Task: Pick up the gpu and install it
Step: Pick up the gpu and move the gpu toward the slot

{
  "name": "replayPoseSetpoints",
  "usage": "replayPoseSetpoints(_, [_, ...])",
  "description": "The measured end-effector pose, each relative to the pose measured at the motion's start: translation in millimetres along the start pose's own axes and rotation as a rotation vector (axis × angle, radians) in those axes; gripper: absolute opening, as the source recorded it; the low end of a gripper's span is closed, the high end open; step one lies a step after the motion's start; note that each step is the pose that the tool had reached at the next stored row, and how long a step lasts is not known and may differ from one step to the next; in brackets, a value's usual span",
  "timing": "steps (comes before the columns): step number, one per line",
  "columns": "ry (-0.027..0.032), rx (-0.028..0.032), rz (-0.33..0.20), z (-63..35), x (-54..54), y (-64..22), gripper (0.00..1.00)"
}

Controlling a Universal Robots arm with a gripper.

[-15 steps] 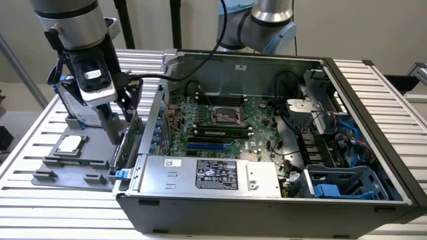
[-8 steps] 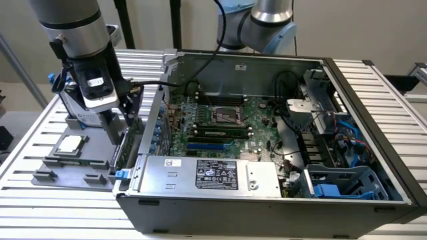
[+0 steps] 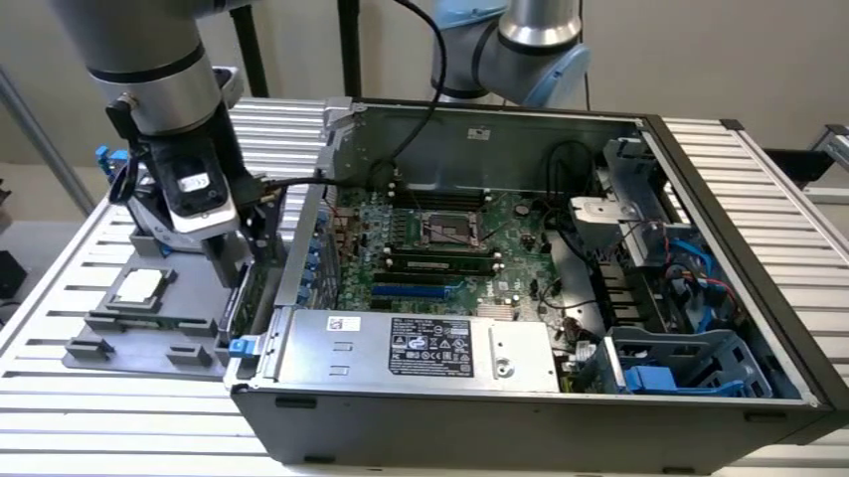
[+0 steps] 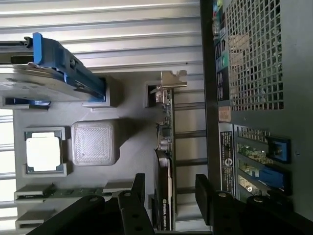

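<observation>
The gpu stands on edge in a slot of the grey fixture tray, a thin black card with its silver bracket at the far end. My gripper is open and straddles the card. One dark finger is on the tray side and the other on the case side, each with a gap to the card. In the exterior view the gripper hangs low over the tray, just beside the open computer case.
On the tray lie a square silver CPU chip, a hard drive with blue rails and a memory stick. The case's rear wall stands close beside the card. Inside the case are the motherboard and power supply.
</observation>
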State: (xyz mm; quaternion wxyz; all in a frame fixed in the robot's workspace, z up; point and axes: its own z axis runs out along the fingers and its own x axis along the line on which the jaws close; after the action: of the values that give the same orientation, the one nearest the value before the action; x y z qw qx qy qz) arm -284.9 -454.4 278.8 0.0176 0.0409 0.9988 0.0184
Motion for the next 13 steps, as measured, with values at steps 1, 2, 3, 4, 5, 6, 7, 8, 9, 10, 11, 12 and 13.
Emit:
replayPoseSetpoints(1, [-0.0001,-0.0001,0.0,1.7,0.1,-0.8,1.0])
replayPoseSetpoints(2, [-0.0001,0.0,0.0,3.7,0.2,-1.8,1.0])
replayPoseSetpoints(3, [-0.0001,0.0,0.0,5.5,0.3,-2.7,1.0])
replayPoseSetpoints(4, [-0.0002,-0.0001,0.001,7.2,0.4,-3.4,1.0])
replayPoseSetpoints(5, [-0.0002,-0.0001,0.001,9.0,0.5,-4.1,1.0])
replayPoseSetpoints(6, [-0.0002,-0.0001,0.002,10.8,0.6,-4.7,1.0])
replayPoseSetpoints(7, [-0.0002,0.0,0.002,12.6,0.7,-5.3,1.0])
replayPoseSetpoints(8, [-0.0002,0.0,0.003,14.4,0.8,-5.7,1.0])
replayPoseSetpoints(9, [-0.0002,0.0,0.003,16.2,1.0,-5.9,1.0])
replayPoseSetpoints(10, [-0.0003,0.0,0.004,18.0,1.1,-6.0,1.0])
replayPoseSetpoints(11, [-0.0003,0.0,0.005,19.9,1.4,-6.1,1.0])
replayPoseSetpoints(12, [-0.0004,0.0,0.005,21.7,1.8,-6.2,1.0])
replayPoseSetpoints(13, [-0.0004,0.0001,0.006,23.4,2.3,-6.3,1.0])
